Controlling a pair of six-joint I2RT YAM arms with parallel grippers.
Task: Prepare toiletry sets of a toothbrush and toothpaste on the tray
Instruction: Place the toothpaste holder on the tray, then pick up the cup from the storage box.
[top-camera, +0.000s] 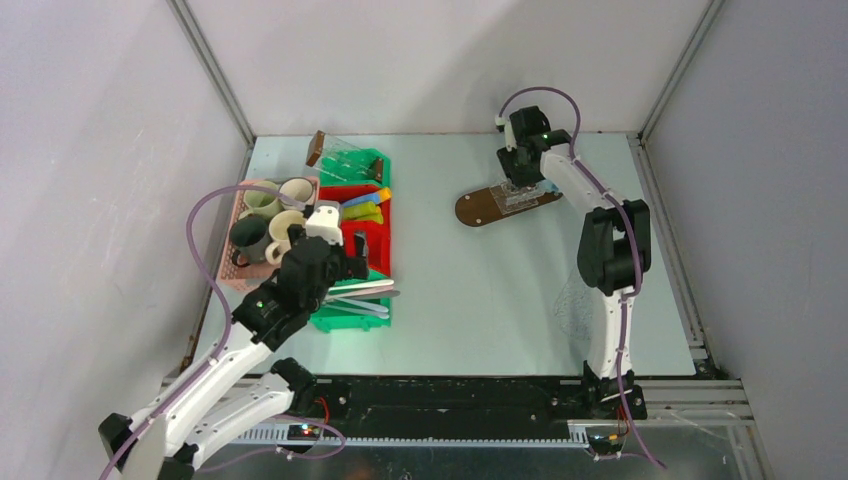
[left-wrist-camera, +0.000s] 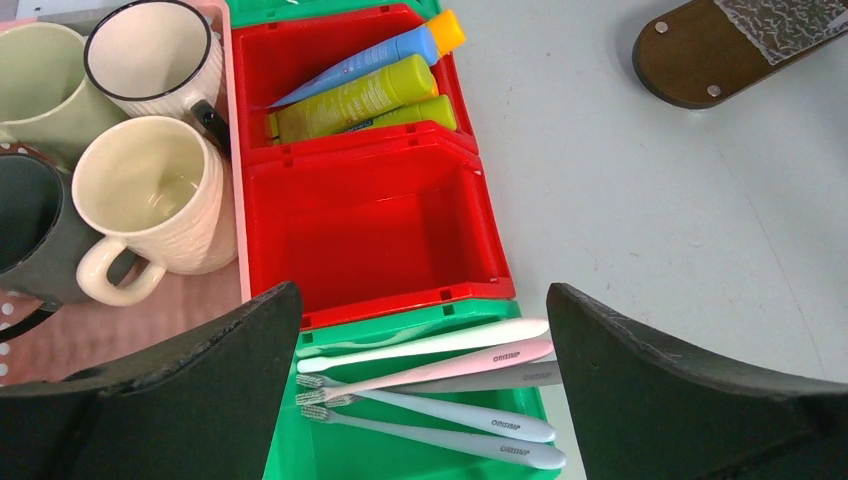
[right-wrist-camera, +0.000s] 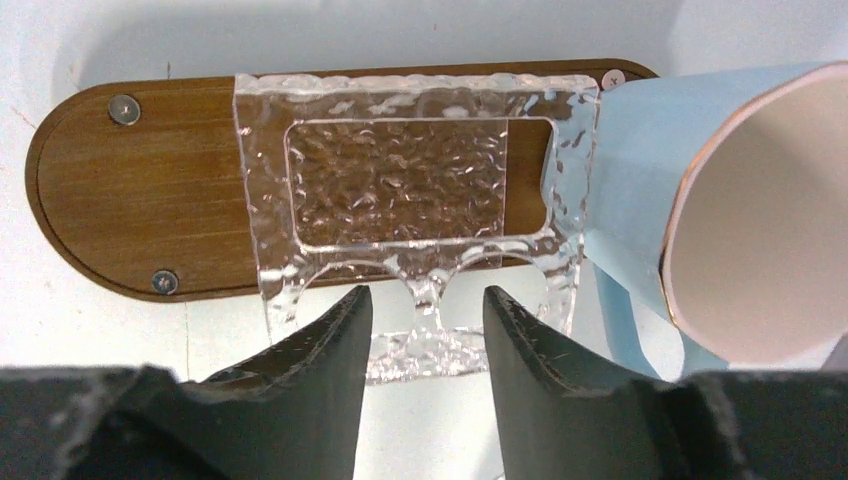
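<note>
Both spread and empty, right gripper (right-wrist-camera: 428, 295) hovers over the tray (right-wrist-camera: 130, 200) by a mug (right-wrist-camera: 760, 220), left gripper (left-wrist-camera: 422, 300) left of the tray, seemingly lined up for toothbrushes (left-wrist-camera: 440, 365).

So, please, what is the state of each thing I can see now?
left gripper: open, empty.
right gripper: open, empty.
near red bin: empty.
far red bin: holds three tubes.
cream mug: upright, empty.
toothbrushes: lying flat in green bin.
clear holder: empty, on wooden tray.
pale blue mug: empty.

Left tool (left-wrist-camera: 422, 295) gaping, right tool (right-wrist-camera: 425, 296) – ajar
</note>
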